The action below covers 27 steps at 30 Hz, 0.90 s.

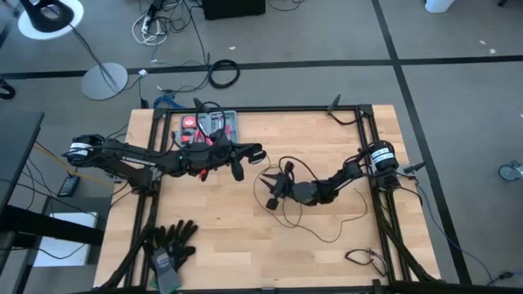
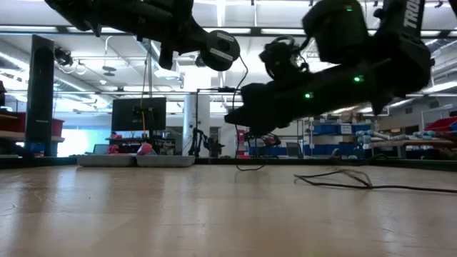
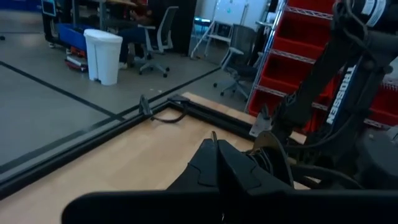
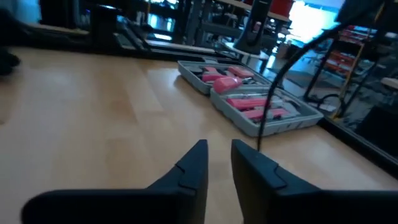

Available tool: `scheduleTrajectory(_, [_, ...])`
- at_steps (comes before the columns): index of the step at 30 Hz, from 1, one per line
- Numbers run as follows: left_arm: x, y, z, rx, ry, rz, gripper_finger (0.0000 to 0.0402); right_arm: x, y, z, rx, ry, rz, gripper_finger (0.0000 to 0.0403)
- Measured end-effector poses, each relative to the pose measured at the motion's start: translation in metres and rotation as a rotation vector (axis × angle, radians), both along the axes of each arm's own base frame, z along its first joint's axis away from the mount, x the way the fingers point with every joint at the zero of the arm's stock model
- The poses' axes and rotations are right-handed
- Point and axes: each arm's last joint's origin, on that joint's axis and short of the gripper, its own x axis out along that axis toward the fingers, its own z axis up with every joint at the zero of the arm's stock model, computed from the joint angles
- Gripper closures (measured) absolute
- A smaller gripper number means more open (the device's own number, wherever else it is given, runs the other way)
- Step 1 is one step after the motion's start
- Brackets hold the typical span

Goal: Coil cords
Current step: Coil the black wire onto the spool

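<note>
I am working with two arms over the wooden table (image 1: 212,245).

My right gripper (image 1: 279,184) is hovering above the middle of the table, reaching in from the right side. In my right wrist view its fingers (image 4: 193,165) are standing slightly apart, a narrow gap showing bare wood between them. A strand of the cords (image 4: 268,109) is hanging just beside one finger; I cannot tell whether it is touching the finger, and nothing is sitting in the gap itself.

My left gripper (image 1: 238,167) is held above the table left of centre, just in front of the grey tray (image 1: 211,126). In my left wrist view its fingers (image 3: 214,165) are pressed together. I cannot see a strand caught between them.

The cords (image 1: 315,224) are lying in loose thin loops on the wood around and below my right gripper, with one long loop trailing toward the near right part of the table. In the low view a stretch of wire (image 2: 343,182) is resting flat on the table surface, while another strand is dropping from above near my arms. I cannot make out the puck end.

The tray is sitting at the far edge of the table and is holding red and pink tools (image 4: 249,102). A pair of black gloves (image 1: 172,243) is lying at the near left corner.
</note>
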Motion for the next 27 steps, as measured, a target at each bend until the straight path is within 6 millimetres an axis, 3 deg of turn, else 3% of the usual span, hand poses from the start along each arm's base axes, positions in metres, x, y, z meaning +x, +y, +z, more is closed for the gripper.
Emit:
scheduleTrajectory(7, [0.000,0.000,-0.002,0.000,0.021,0.000,0.0402,0.006,-0.005,-0.003,0.029,0.055,-0.028,0.0277])
scheduleTrajectory(14, [0.000,0.000,-0.004,0.003,0.045,0.001,0.0402,0.000,0.004,-0.005,0.000,0.057,-0.095,0.0241])
scheduleTrajectory(27, [-0.001,0.001,-0.006,0.012,0.068,0.038,0.0402,-0.003,0.014,-0.004,0.028,0.023,-0.124,0.0247])
